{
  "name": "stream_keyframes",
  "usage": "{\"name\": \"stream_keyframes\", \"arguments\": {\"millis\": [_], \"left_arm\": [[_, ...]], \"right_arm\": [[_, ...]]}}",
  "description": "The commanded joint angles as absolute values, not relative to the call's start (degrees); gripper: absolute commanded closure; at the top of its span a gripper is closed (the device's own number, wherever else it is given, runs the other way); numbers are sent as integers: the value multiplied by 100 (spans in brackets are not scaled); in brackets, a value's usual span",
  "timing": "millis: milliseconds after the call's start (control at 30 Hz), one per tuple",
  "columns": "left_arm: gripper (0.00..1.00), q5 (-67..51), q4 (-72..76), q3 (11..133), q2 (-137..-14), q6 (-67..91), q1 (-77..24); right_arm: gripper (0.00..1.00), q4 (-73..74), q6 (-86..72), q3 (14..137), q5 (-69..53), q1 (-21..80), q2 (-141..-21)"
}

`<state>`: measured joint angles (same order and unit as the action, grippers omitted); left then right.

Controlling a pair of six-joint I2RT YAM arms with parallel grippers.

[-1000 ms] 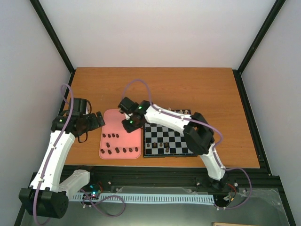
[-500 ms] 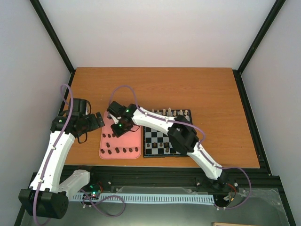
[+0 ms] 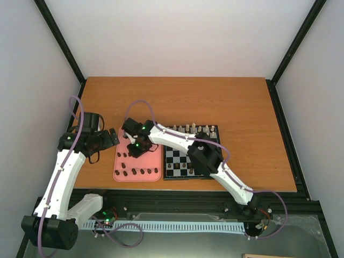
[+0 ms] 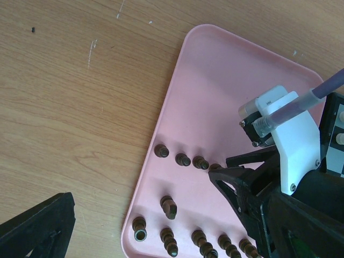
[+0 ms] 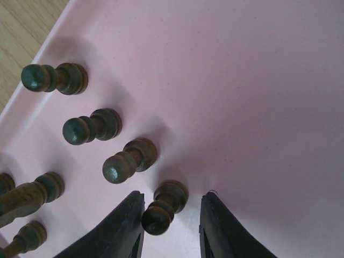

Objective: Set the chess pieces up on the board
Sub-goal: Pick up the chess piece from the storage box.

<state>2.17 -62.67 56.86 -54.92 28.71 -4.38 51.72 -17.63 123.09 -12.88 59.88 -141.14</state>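
Right tool [image 5: 172,196], part-open and empty, straddles one chess piece [image 5: 164,207] on the pink tray [image 5: 269,80], so closing would pinch it.

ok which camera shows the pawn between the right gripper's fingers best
Right wrist view: the pawn is close and sharp on the pink tray, in the gap of the open right gripper. The left wrist view shows it small, partly behind that gripper; the top view hides it under the arm.
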Motion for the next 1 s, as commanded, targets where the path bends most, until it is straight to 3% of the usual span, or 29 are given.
{"name": "stream_keyframes", "arguments": {"millis": [0, 100, 333, 567, 800, 967], "left_arm": [[0, 252, -6293, 5827, -5460, 2990, -397], [0, 248, -6293, 5818, -5467, 2990, -393], [0, 239, -6302, 5802, -5413, 3012, -394], [0, 237, -6268, 5768, -5402, 2990, -403], [0, 190, -6193, 5714, -5433, 2964, -397], [0, 109, -6104, 5647, -5457, 2953, -401]], "right_arm": [[73, 5225, -1701, 12472, -1338, 5996, -14242], [76, 5227, -1699, 12476, -1316, 5986, -14271], [93, 5341, -1671, 12619, -1124, 5966, -14176], [95, 5252, -1637, 12118, -759, 5890, -13350], [95, 5204, -1773, 10870, -394, 5692, -12066], [95, 5053, -2055, 9255, -99, 5397, -10873]]}}
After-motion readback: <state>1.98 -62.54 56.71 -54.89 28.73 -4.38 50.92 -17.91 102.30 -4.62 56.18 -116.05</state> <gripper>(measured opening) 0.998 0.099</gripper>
